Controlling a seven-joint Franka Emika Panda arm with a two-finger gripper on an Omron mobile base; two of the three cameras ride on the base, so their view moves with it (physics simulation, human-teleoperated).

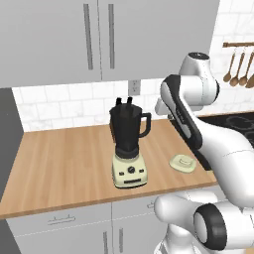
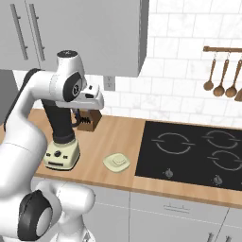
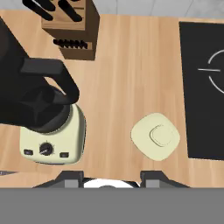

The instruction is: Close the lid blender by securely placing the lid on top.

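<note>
The blender [image 1: 130, 144] stands on the wooden counter, a tall dark jar with a side handle on a cream base with a black dial; its top is uncovered. It also appears as the blender [image 2: 61, 137] and the blender [image 3: 41, 113]. The lid [image 1: 182, 162], a pale cream-green disc with a raised knob, lies flat on the counter to the blender's right, lid [image 2: 116, 162], lid [image 3: 156, 136]. My gripper [image 3: 111, 177] hovers high above the counter between the two, looking down. Its finger tips stand apart with nothing between them.
A wooden knife block [image 3: 70, 26] stands behind the blender near the wall, knife block [image 2: 87, 120]. A black cooktop [image 2: 189, 153] is set into the counter right of the lid. Wooden spoons [image 2: 222, 71] hang on the tiled wall, and grey cabinets [image 1: 99, 39] hang above.
</note>
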